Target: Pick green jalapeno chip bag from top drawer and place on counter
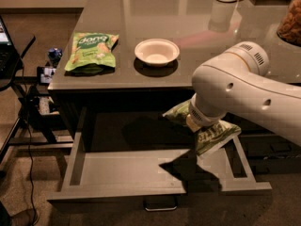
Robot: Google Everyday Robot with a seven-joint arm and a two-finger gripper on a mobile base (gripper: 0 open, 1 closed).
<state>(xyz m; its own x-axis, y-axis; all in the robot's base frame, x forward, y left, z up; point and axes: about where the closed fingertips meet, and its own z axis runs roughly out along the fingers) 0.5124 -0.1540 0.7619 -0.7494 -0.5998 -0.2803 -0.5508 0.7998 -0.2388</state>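
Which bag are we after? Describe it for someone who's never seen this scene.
Below the grey counter, the top drawer stands open. Over its right side in view, at the arm's gripper, is the green jalapeno chip bag: dark olive and crinkled, unlike the brighter "dang" bag lying on the counter.
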